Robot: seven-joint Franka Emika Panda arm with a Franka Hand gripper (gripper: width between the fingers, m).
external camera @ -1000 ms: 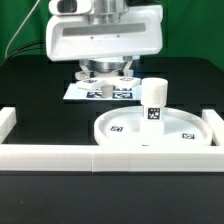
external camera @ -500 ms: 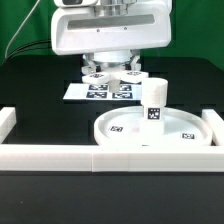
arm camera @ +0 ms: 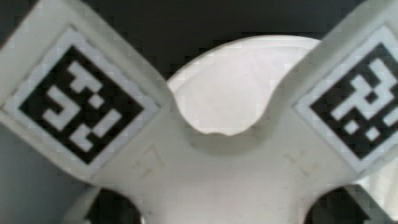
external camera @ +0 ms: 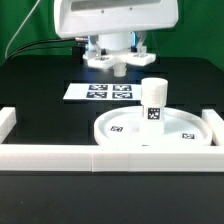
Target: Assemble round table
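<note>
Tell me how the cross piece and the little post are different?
The cross base hangs in the air in the gripper; the leg stands on the disc top. The base is flat with four arms; the leg is an upright cylinder. Both are white with black square tags.

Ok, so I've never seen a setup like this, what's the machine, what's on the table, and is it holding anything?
It is a robot arm assembling a round table. The exterior view comes from a camera off the arm, the wrist view from one on the arm, right at its gripper. The gripper is shut on the cross-shaped base, held above the black table; that is the white tagged piece filling the wrist view. On the table lie the marker board, the round top with the leg standing upright on it, and a white border rail in front.
</note>
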